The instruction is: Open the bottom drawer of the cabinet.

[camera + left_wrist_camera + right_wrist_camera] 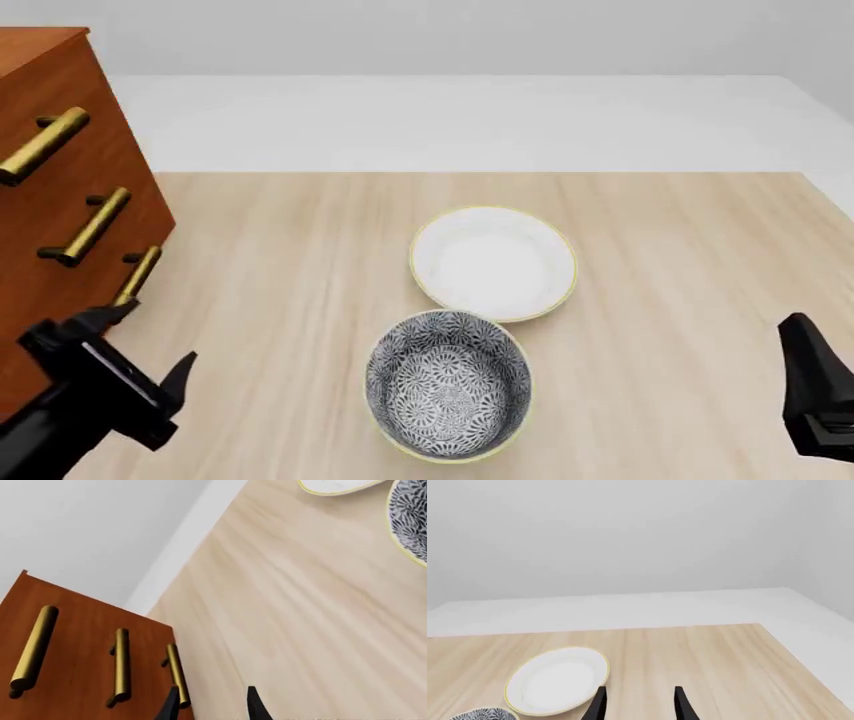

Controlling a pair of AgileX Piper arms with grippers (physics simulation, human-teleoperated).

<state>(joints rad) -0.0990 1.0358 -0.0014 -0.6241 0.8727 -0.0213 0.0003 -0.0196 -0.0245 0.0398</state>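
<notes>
Hovering low over the pale wood-grain surface (694,260), the left gripper (134,345) has its two black fingers spread wide, holding nothing. One fingertip (172,700) lies just beside the brass bar handle (177,676) of the bottom drawer (67,340), the lowest front of the reddish-brown wooden cabinet (54,190); whether they touch cannot be told. The cabinet stands immediately ahead of and outboard of that gripper, at the surface's left edge. The bottom drawer front sits flush with the two above it.

The right gripper (637,702) is also open and empty, well apart from the cabinet. A white round plate with a yellow rim (494,263) and a grey floral-patterned bowl (450,385) lie between the two grippers, the bowl nearer to them.
</notes>
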